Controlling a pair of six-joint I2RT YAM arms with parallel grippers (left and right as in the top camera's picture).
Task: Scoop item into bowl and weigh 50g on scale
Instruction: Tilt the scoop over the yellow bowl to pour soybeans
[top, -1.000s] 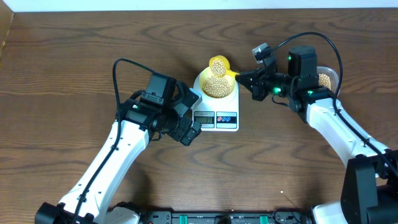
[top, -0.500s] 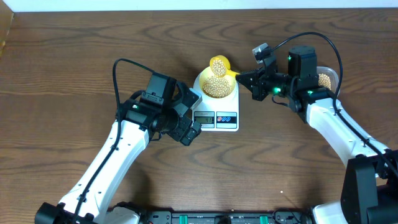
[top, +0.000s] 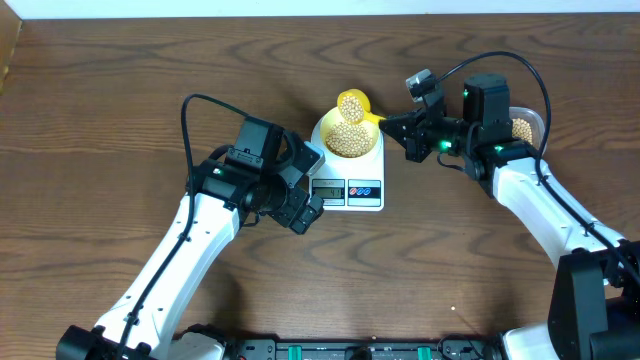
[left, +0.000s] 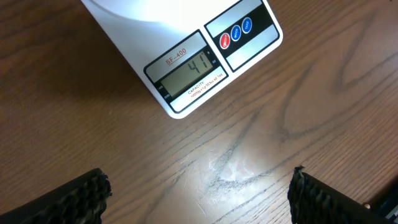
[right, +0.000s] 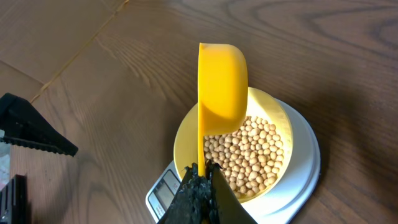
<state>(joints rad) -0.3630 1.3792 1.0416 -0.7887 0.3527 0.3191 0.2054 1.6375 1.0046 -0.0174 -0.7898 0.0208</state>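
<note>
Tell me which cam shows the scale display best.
Left wrist: the display sits close and unobstructed, digits legible. Overhead shows it tiny, digits unreadable. Right wrist catches only a sliver beside the right gripper holding the scoop.

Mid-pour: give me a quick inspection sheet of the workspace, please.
Surface: dark brown wood-grain table; no spills seen.
Job's things: white flat digital scale carries pale yellow round bowl part-filled with small tan beans; display seems to read 41.
Clutter: clear plastic container behind right arm, beans inside.
Grippers: right gripper shut on handle of bright yellow plastic scoop, tipped sideways over bowl; left gripper open over table before scale.
Cables: black cable loops over left arm, another over right.
Surroundings: white strip beyond far table edge.
</note>
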